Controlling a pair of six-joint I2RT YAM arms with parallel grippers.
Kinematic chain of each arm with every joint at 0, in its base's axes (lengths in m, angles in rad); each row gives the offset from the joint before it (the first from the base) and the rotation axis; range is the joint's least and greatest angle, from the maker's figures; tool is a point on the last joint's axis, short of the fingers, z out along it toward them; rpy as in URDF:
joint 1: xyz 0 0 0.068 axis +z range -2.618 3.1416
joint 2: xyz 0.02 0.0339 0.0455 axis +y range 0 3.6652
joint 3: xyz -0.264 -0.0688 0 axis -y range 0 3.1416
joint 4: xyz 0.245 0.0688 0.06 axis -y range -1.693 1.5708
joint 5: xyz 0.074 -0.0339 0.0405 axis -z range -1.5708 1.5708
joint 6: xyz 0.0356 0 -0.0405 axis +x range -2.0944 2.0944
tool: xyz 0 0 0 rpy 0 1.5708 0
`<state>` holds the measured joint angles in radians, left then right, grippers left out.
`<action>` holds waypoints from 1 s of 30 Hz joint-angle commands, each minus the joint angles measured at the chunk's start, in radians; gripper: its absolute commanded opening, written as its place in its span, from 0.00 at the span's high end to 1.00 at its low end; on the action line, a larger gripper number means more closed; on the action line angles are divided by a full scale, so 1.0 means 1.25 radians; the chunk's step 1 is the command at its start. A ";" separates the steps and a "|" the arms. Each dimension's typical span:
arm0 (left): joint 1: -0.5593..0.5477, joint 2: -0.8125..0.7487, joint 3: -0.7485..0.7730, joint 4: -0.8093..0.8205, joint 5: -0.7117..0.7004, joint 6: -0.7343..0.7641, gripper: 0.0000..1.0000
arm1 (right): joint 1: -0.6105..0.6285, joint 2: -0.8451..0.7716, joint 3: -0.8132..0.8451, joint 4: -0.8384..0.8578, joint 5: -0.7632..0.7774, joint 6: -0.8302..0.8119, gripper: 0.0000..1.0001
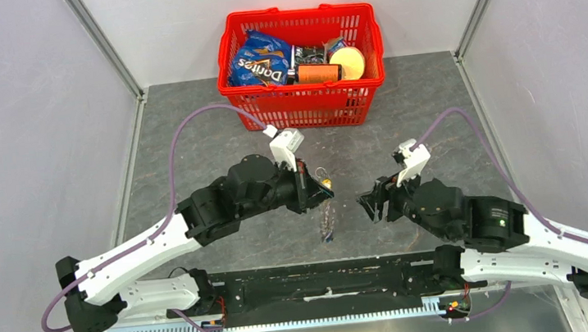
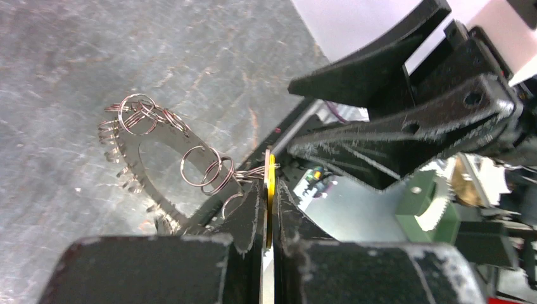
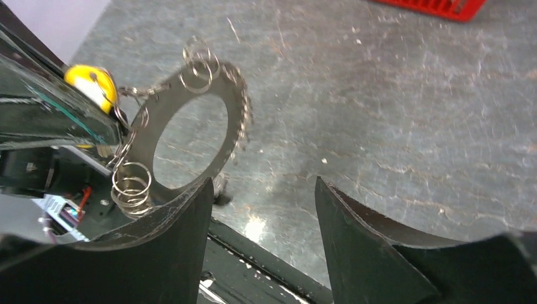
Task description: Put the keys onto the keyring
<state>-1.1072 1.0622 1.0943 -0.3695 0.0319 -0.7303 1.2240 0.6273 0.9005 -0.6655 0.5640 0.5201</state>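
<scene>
One small key with a yellow plastic head [image 2: 270, 183] is pinched flat between the closed jaws of the left gripper [image 1: 314, 187]. The large grey toothed metal keyring [image 3: 235, 126], fringed with small wire split rings, hangs from it, clear of the grey worktop [image 1: 441, 109]. The right gripper [image 3: 263, 183] sits just beside the ring, jaws apart and empty. Doing this well probably means steadying the hanging ring before prising a split ring open. What looks like a blue-headed key can be made out at the bottom of the ring. A red plastic basket [image 1: 305, 107] of groceries stands well behind, obstructing nothing.
</scene>
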 commanded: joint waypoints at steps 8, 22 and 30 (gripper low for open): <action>0.056 0.127 0.037 0.066 -0.051 0.132 0.98 | -0.001 0.053 -0.090 -0.031 0.047 0.183 0.31; 0.234 0.222 -0.147 0.220 0.128 0.075 0.98 | 0.000 0.019 -0.159 -0.057 0.073 0.229 0.24; 0.249 0.230 -0.223 0.230 0.148 0.088 0.97 | -0.001 0.055 -0.148 -0.057 0.076 0.225 0.19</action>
<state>-0.8120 1.3521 0.8608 -0.1261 0.1967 -0.6201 1.2240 0.6827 0.7071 -0.7425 0.6189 0.7853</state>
